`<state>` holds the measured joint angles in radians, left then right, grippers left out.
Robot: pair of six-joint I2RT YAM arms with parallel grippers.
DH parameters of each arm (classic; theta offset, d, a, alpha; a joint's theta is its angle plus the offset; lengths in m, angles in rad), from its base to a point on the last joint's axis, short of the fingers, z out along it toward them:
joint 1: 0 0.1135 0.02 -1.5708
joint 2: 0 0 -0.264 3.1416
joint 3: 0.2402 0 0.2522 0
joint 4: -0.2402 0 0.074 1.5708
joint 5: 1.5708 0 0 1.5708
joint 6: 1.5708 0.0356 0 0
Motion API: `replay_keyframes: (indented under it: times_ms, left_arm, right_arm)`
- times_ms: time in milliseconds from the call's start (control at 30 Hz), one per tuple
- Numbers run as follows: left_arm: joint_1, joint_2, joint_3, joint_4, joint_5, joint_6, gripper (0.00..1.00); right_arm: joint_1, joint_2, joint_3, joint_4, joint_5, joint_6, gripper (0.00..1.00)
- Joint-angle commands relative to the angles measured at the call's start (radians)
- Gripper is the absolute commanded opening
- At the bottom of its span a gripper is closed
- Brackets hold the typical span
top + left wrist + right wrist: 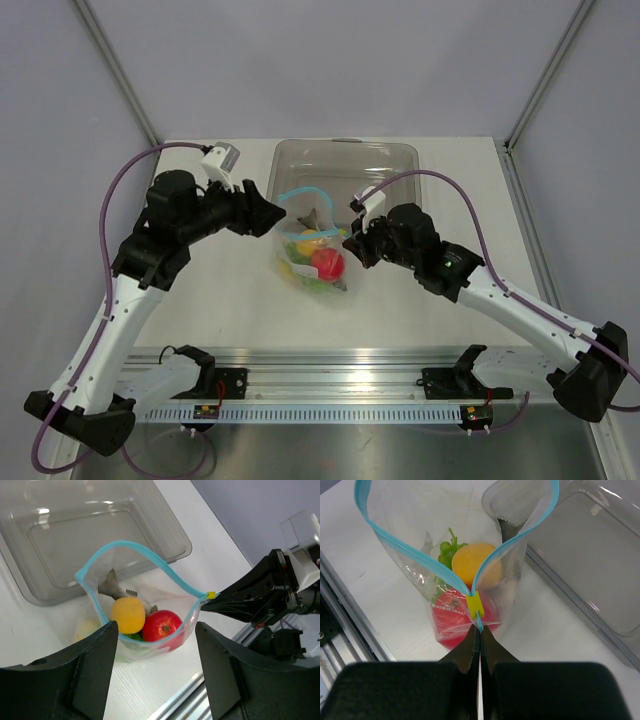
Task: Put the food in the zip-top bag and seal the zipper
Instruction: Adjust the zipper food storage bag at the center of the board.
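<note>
The zip-top bag stands in the middle of the table with its mouth wide open. Its teal zipper forms an open loop, with a yellow slider at one end. Inside are a red fruit, a yellow fruit, a green grape bunch and a grey fish tail. My right gripper is shut on the zipper's end just below the slider. My left gripper is open, its fingers empty and high above the table, beside the bag's left rim in the top view.
A rigid clear tray sits right behind the bag, touching or nearly touching it; it also shows in the left wrist view and in the right wrist view. A metal rail runs along the table's near edge.
</note>
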<state>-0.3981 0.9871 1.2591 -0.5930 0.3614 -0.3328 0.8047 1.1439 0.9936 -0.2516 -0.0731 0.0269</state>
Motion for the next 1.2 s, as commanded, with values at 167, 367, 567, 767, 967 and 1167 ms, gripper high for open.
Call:
replay_keyframes:
  times_ms: [167, 367, 567, 767, 967, 1167]
  left_arm:
    - [-0.1, 0.051, -0.004, 0.156, 0.148, 0.323, 0.68]
    - [-0.154, 0.099, -0.029, 0.148, -0.244, 0.333, 0.65]
    - [-0.154, 0.137, -0.023, 0.124, -0.435, 0.215, 0.64]
    - [-0.154, 0.176, -0.021, 0.137, -0.4, 0.21, 0.65]
    - [-0.154, 0.194, -0.067, 0.28, -0.205, 0.398, 0.66]
    - [-0.157, 0.373, 0.072, 0.153, -0.085, 0.566, 0.7]
  right_arm:
    - [-0.036, -0.134, -0.099, 0.157, -0.077, -0.128, 0.0]
    - [-0.045, -0.107, -0.081, 0.123, -0.111, -0.127, 0.0]
    - [-0.047, -0.084, -0.082, 0.144, -0.111, -0.108, 0.0]
    - [-0.047, -0.069, -0.076, 0.138, -0.128, -0.11, 0.0]
    - [-0.047, -0.059, -0.073, 0.13, -0.162, -0.101, 0.0]
    - [-0.048, -0.087, -0.093, 0.133, -0.16, -0.081, 0.0]
